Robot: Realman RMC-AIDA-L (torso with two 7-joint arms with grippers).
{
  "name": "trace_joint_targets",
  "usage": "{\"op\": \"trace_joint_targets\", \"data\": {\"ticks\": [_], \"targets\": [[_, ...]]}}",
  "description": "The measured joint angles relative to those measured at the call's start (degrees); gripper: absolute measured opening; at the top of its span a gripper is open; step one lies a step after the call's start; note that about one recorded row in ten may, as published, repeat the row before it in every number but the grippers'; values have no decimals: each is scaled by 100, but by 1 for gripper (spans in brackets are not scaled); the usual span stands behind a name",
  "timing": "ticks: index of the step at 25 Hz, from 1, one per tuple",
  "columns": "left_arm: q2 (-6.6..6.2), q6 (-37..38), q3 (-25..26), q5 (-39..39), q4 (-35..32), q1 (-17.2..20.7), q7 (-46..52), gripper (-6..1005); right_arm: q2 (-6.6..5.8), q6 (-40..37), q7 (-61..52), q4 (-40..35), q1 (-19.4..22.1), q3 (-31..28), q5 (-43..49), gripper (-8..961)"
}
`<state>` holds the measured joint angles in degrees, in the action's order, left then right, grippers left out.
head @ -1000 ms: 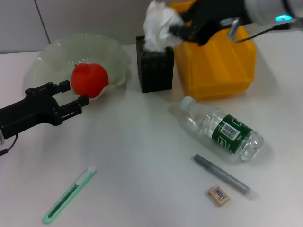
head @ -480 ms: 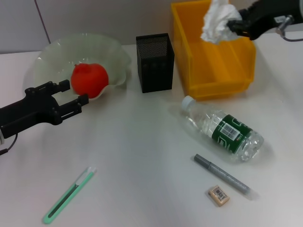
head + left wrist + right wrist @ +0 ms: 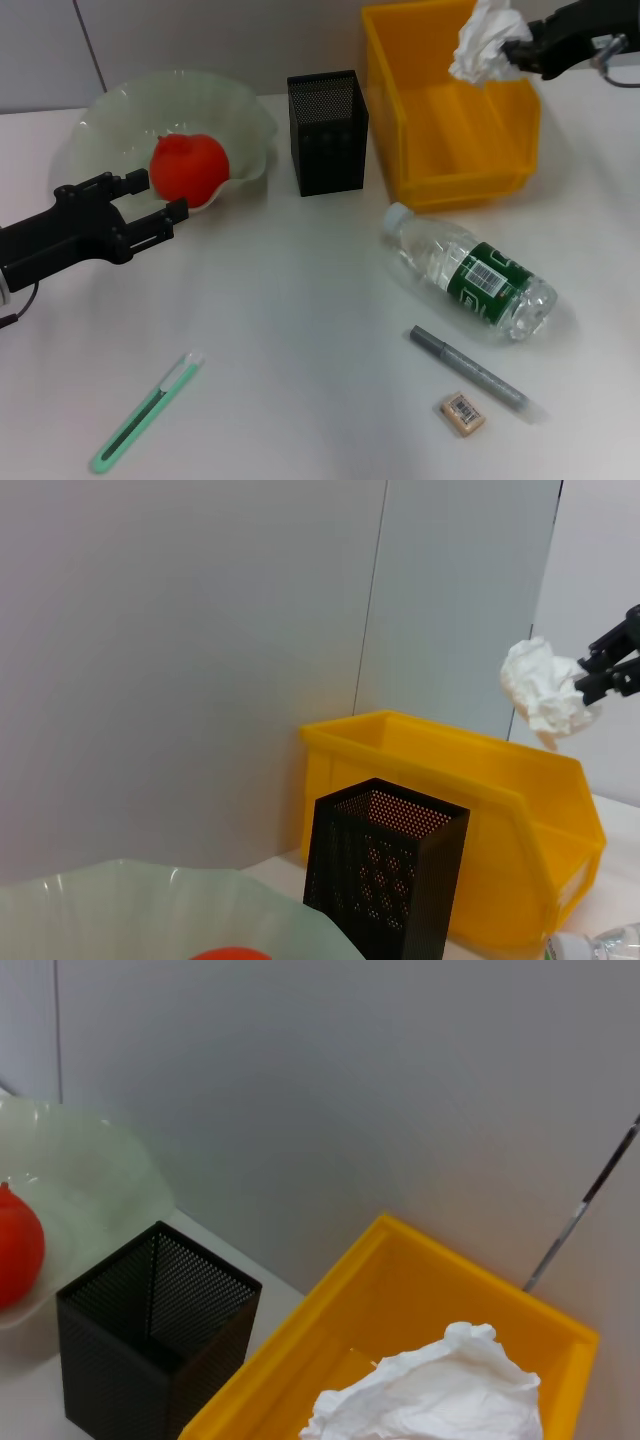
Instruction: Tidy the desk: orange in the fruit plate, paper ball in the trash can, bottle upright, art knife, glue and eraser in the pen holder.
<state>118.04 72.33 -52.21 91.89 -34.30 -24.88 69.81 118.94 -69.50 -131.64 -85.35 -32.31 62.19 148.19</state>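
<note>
Upper right of the head view, the right gripper (image 3: 520, 47), partly cut off, pinches a paper ball (image 3: 484, 42) above the yellow bin (image 3: 450, 130). The left gripper (image 3: 150, 205) sits spread and empty beside the orange (image 3: 188, 167).

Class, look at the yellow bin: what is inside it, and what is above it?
The yellow bin shows only bare floor inside; its near wall hides the front corner. Above it, the right gripper holds the paper ball in the air, not yet dropped.
</note>
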Motion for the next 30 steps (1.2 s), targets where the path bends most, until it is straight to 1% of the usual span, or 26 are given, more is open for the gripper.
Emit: {"op": "trace_joint_targets", "data": {"ticks": [2,3,4,8,13,17,18,19,20,22,23,24,26,27,28,29,30], "targets": [[0,0,0,0,1,0,0,696,-21,65,28,266,-128,-14,0,267],[0,0,0,5,6,0,0,696,-57,116,40,515,-249,-19,0,267],[0,0,0,5,6,0,0,696,-57,116,40,515,-249,-19,0,288],[0,0,0,15,12,9,0,696,-98,357,166,1034,-466,-22,75,373],[0,0,0,20,12,14,0,696,-99,486,160,1304,-588,-32,190,459],[0,0,0,22,12,12,0,696,-77,283,104,1238,-621,-34,160,516],[0,0,0,22,12,12,0,696,-26,-68,-1,992,-612,14,135,530],[0,0,0,22,12,4,1,696,-12,-264,-71,855,-605,57,126,544],[0,0,0,22,12,4,1,696,-12,-264,-71,855,-605,57,126,559],[-1,0,-3,22,-1,2,17,696,-5,-764,-272,551,-606,170,110,591],[-1,0,-3,22,-1,2,17,696,-4,-1220,-456,325,-650,235,66,609],[-1,0,-3,22,-1,2,17,696,-4,-1220,-456,325,-650,235,66,627],[-3,0,-3,22,-2,2,20,696,-7,-1626,-516,156,-721,221,-111,663],[-9,0,-1,22,-5,1,23,696,-18,-1813,-522,113,-758,193,-230,663],[-9,0,-1,22,-5,1,23,696,-55,-2196,-566,71,-876,108,-434,664],[-14,0,0,21,-6,0,24,696,-66,-2378,-619,78,-952,59,-473,667],[-14,0,0,21,-6,0,24,696,-66,-2378,-619,78,-952,59,-473,670]]}}
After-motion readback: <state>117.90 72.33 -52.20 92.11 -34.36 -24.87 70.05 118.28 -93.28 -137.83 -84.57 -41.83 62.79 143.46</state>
